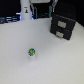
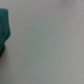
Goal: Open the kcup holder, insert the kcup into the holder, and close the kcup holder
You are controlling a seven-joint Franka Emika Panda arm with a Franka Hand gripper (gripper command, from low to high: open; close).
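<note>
Kcup holder (image 1: pixel 63 23), a black boxy unit with two stacked drawer fronts, stood near the far edge of the pale tabletop (image 1: pixel 55 60), toward the far corner on the exterior view's right. Both drawer fronts looked flush and shut, each showing a lighter handle mark. The kcup (image 1: pixel 32 52), a tiny round pod with a bright green top and whitish sides, sat upright near the middle of the tabletop, well apart from the holder and closer to the near edge. The white base of the robot arm stood at the far edge, toward the exterior view's left. Parts of the arm and the tool were visible at the top edge of the exterior view. The wrist view showed only blurred pale surface and a teal shape (image 2: pixel 4 26) along one border that could not be identified, so whether the tool was released or clenched could not be told. Judging by the shut drawers and the pod lying free, the opening step seemed not yet done. To do it well, the tool would need to meet a drawer's handle mark squarely and pull straight out along the drawer's travel, gently enough that the box did not slide across the tabletop.
</note>
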